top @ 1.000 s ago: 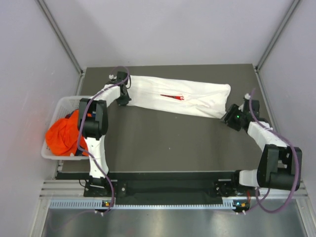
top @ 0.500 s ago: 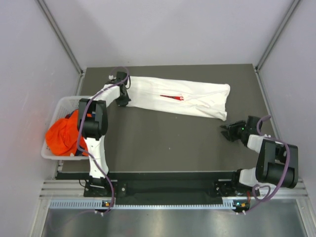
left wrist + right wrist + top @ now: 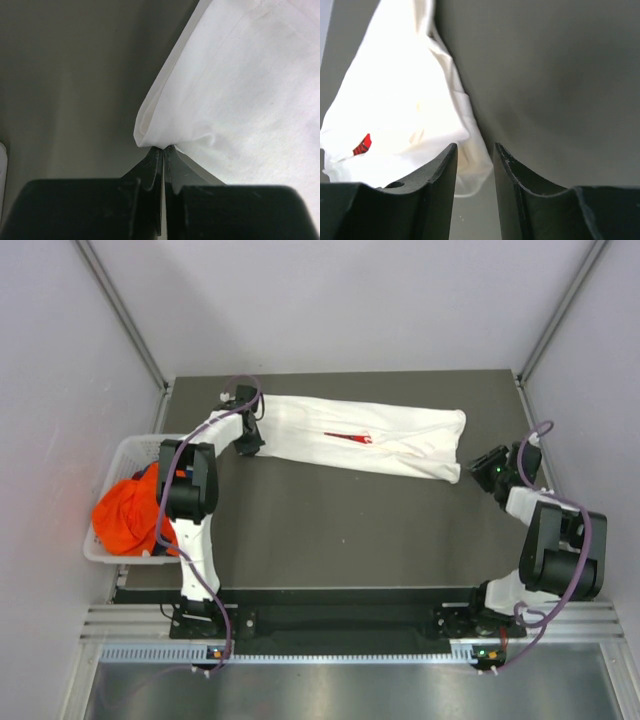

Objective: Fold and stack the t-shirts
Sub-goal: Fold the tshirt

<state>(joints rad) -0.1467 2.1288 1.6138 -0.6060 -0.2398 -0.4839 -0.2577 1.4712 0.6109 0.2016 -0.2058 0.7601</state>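
Your left hand [image 3: 163, 151] is pinched fully shut on a corner of the white shirt [image 3: 240, 90], with the cloth bunching into a small fold right at the fingertips. In the top view that hand [image 3: 248, 440] sits at the shirt's left end, toward the far left of the table [image 3: 340, 530].

Your right hand [image 3: 475, 162] has its fingers parted by a narrow gap and nothing between them. The shirt's edge [image 3: 395, 100] shows beyond the gap, not gripped. From above, this hand [image 3: 487, 468] is just beside the shirt's right end, close to the table's right edge.

The white shirt [image 3: 370, 435] lies flat as a long, narrow band across the far half of the table, sloping slightly nearer toward its right end. A small red mark [image 3: 350, 437] shows near its middle, and you can see it in the right wrist view too [image 3: 362, 144].

An orange shirt [image 3: 125, 515] sits crumpled in a white basket [image 3: 125, 448] off the table's left edge, well apart from the white one.
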